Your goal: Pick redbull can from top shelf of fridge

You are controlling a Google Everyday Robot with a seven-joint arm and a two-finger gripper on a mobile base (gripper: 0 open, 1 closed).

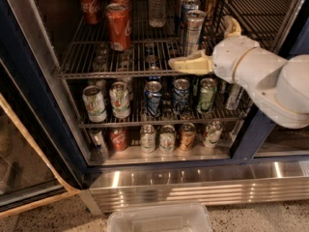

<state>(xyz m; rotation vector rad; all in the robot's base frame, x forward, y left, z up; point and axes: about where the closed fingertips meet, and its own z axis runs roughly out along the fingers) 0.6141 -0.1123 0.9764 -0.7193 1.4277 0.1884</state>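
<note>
The redbull can (193, 32), tall, slim and silver, stands upright near the front of the top shelf (116, 74), right of centre in the fridge (43, 100). A second similar slim can (189, 5) stands behind it. My gripper (208, 45) reaches in from the right on a white arm and is open and empty. Its lower yellowish finger (189, 65) lies across the front rail just below the can's base. Its other finger (231, 26) points up to the right of the can. The can is not between them.
Red Coca-Cola cans (119, 26) and a clear water bottle (157, 6) stand left of the redbull can. Two lower racks hold several cans (153, 98). The open glass door (24, 158) is at the left, the steel base panel (193, 185) below, and a clear plastic bin (159, 219) on the floor.
</note>
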